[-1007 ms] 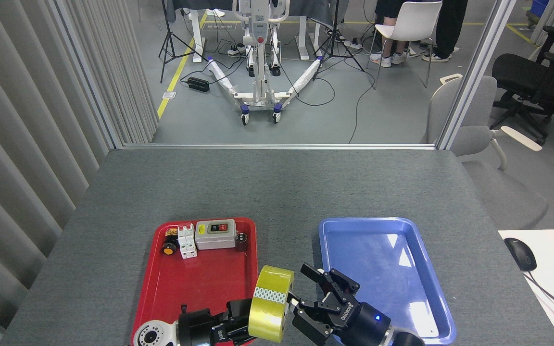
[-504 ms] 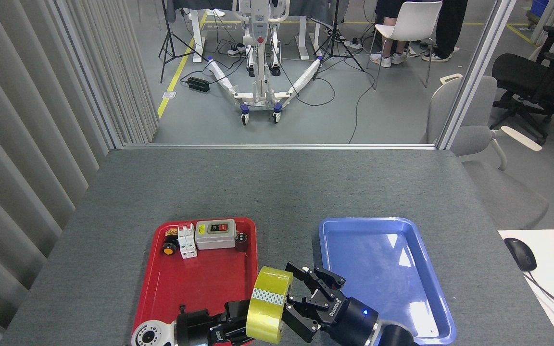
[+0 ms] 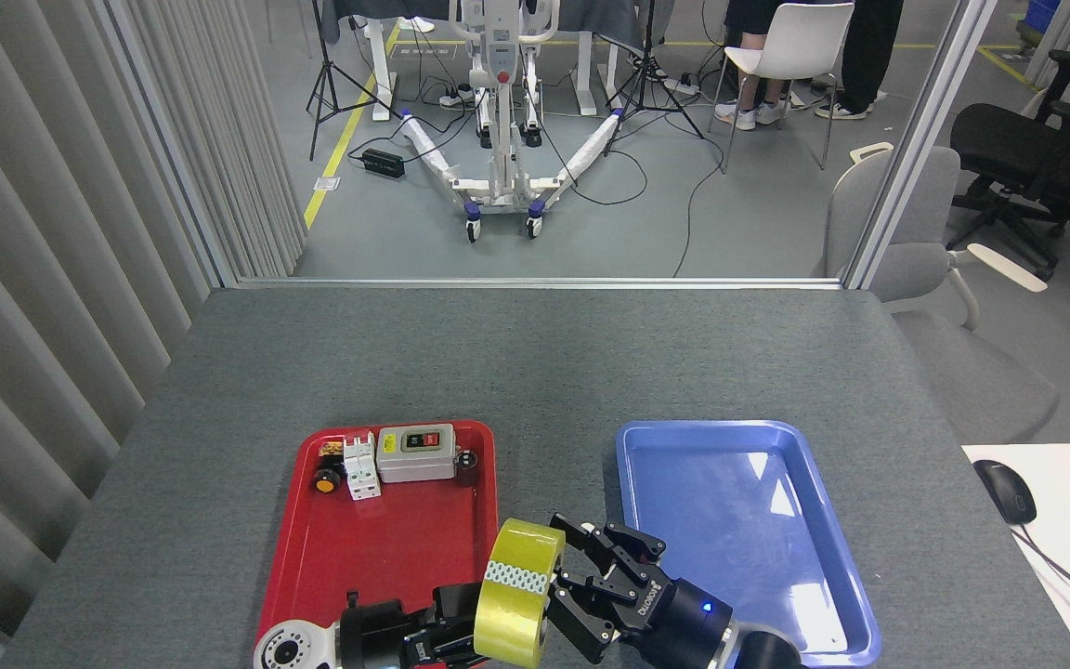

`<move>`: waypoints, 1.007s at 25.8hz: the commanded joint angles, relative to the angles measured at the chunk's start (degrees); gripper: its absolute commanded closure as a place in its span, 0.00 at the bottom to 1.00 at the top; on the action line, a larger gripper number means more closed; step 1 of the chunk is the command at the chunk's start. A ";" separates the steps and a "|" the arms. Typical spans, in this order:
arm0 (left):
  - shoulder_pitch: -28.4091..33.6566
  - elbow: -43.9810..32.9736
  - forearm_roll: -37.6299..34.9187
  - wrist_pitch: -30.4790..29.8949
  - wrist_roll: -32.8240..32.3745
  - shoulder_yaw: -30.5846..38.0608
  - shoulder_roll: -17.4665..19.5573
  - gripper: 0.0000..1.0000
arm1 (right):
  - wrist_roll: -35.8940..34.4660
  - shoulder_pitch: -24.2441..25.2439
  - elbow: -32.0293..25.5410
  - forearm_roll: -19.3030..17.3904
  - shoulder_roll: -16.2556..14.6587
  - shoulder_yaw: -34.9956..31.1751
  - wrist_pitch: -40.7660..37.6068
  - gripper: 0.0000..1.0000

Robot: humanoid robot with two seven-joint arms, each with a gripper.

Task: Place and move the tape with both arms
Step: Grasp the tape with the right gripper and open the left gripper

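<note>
Right gripper [image 3: 561,583], fingers spread, has closed in from the right and now brackets the tape [image 3: 516,595]. Left gripper [image 3: 461,627] grips the roll, held upright, between red tray [image 3: 377,548] and blue tray [image 3: 730,520]. Handover looks imminent.

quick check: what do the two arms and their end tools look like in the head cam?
Left arm: a white rounded housing with a ring of small holes, then black segments leading to a black left pincer, mostly hidden behind the yellow tape roll. Right pincer: black, with linked multi-bar fingers, white lettering on its body and a small blue light on the black cylindrical wrist behind it. Loose cables visible on the floor beyond the table.
</note>
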 commanded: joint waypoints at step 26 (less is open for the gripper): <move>-0.26 1.62 0.00 -4.29 0.00 1.46 0.11 0.13 | 0.02 0.41 0.12 0.00 -0.27 0.71 -0.06 0.73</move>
